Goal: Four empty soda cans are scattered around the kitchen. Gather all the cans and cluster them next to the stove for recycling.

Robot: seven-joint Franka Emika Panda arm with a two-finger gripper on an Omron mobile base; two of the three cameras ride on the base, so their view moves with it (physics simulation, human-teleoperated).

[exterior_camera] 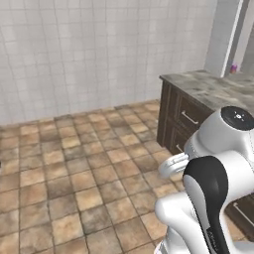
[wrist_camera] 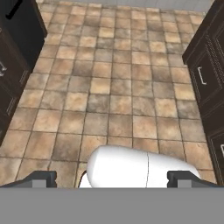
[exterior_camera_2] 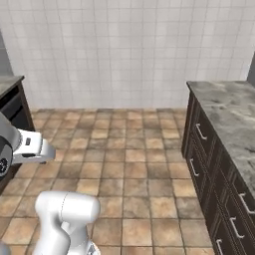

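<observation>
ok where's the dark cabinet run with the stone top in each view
left base view: the cabinet run sits right of centre, grey stone top above its drawers.
right base view: it fills the right edge, top and drawer fronts both showing.
hand view: its drawer fronts stand along the right edge.
shared landmark: the brown tiled floor in front of it.
</observation>
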